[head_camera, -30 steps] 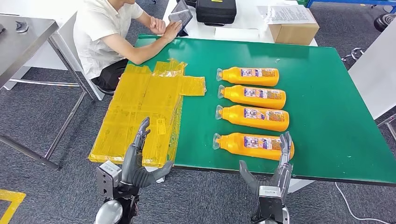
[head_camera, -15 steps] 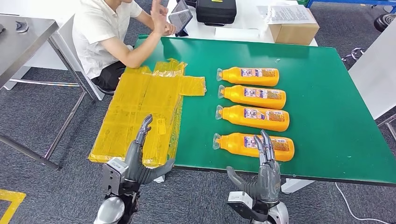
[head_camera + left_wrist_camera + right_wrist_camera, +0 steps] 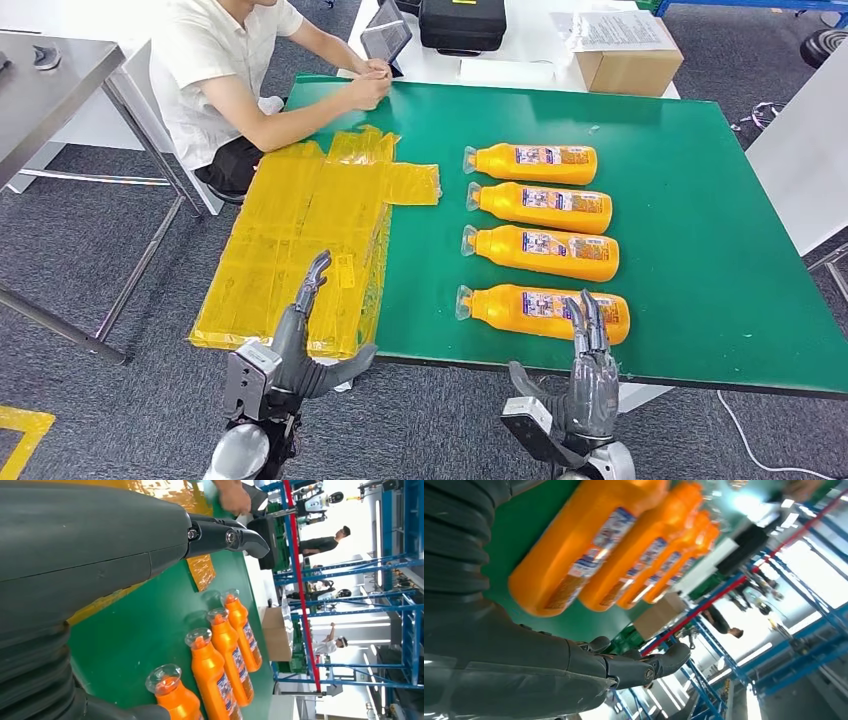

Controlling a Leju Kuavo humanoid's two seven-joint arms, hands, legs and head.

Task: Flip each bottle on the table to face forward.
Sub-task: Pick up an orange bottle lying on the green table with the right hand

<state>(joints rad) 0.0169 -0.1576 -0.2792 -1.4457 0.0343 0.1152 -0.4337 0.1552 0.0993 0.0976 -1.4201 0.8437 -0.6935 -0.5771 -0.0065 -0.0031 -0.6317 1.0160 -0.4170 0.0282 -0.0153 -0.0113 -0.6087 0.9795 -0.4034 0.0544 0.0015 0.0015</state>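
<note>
Four orange bottles (image 3: 540, 240) lying on green table (image 3: 700, 250), left hand (image 3: 300, 340), right hand (image 3: 588, 370) open

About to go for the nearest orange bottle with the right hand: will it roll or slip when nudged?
The nearest bottle lies on its side on the green table, and its body looks flattened rather than round, so it probably slides more than rolls. Its smooth plastic and glossy label may be slippery. It looks full, so likely fairly heavy. The right hand holds nothing.

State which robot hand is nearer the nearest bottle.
Right. The right hand reaches its base; the left hand is off beside the yellow sheet.
</note>
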